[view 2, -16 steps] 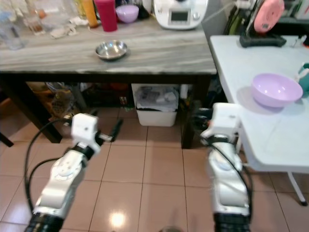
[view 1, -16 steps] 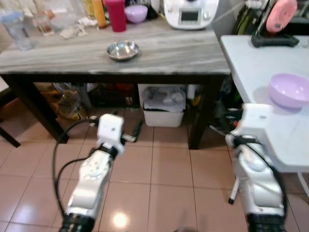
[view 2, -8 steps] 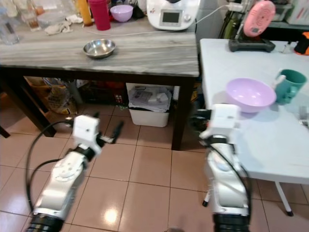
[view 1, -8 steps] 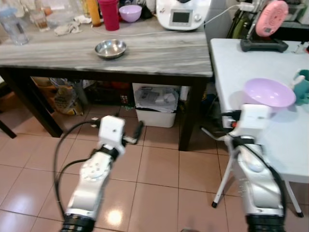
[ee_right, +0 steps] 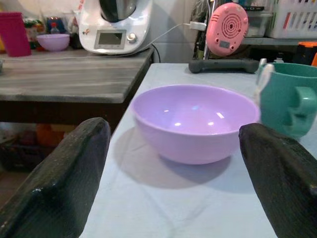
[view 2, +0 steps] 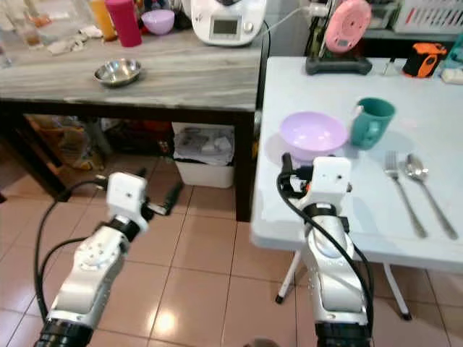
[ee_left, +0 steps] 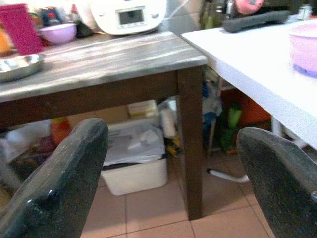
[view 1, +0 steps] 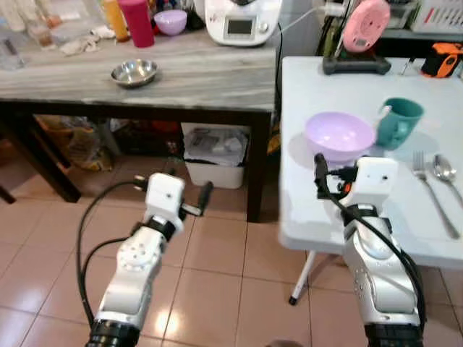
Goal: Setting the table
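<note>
Lavender bowl (view 1: 338,135) sits on the white table (view 1: 434,238), just beside the teal mug (view 1: 398,121); fork (view 1: 432,191) and spoon (view 1: 447,170) lie to the right of the mug. It looks light, stiff, smooth plastic; best pinched at the rim. Right wrist view: right gripper (ee_right: 176,163) near the bowl, spread wide, empty. Left wrist view: left gripper (ee_left: 171,163) gaping, empty, off the table over floor.

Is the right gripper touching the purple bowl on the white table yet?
Apart. The right wrist view shows both fingers spread wide, with bare white table between them and the purple bowl ahead.
</note>
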You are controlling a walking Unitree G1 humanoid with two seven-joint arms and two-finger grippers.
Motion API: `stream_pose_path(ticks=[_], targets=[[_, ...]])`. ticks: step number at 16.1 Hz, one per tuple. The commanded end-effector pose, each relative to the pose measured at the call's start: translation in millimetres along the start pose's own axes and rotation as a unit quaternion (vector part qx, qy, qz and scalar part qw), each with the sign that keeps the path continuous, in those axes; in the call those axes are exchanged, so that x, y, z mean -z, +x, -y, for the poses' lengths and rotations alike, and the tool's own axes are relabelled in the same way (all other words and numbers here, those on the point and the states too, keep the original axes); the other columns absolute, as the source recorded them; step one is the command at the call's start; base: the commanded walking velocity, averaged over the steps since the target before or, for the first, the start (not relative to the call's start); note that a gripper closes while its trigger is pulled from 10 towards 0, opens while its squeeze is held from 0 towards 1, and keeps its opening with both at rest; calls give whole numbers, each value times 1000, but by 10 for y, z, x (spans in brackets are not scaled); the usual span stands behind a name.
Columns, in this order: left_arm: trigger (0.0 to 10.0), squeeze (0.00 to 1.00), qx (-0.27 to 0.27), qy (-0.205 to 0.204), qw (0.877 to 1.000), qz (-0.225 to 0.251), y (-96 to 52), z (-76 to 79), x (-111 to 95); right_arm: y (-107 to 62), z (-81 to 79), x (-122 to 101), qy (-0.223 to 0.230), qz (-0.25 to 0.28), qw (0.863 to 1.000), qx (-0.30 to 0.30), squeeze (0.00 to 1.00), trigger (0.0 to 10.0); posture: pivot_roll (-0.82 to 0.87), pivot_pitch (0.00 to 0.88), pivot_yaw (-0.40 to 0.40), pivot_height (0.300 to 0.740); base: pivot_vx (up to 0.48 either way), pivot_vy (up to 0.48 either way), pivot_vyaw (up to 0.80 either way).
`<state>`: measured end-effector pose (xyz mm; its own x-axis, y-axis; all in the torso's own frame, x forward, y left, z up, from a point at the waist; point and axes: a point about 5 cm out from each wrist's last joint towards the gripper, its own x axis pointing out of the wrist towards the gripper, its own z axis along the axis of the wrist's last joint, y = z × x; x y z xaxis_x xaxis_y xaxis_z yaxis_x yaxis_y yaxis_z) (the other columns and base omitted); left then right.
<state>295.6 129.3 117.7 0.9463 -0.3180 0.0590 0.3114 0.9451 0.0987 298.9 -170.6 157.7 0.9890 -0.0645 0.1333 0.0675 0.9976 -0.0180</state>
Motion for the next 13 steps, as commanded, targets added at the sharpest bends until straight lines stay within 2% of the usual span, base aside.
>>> stream_pose_path(ticks=[1,4,6,13], targets=[[10000,0,11,0,1000,2,13,47,-13,-5,41,-17,-4,3,1000,7,0,10000,-220,93,63,740,0,-382,0],[10000,0,11,-1,1000,2,14,40,-11,2,31,-15,-4,3,1000,5,0,10000,-216,93,63,740,0,-377,0],[10000,0,11,-16,1000,7,13,41,-14,5,11,-3,-5,2,1000,2,0,10000,-214,93,63,740,0,0,0],[10000,0,36,-28,999,8,7,82,-1,64,-43,-33,-17,11,1000,-14,0,10000,-210,89,63,740,0,0,64]])
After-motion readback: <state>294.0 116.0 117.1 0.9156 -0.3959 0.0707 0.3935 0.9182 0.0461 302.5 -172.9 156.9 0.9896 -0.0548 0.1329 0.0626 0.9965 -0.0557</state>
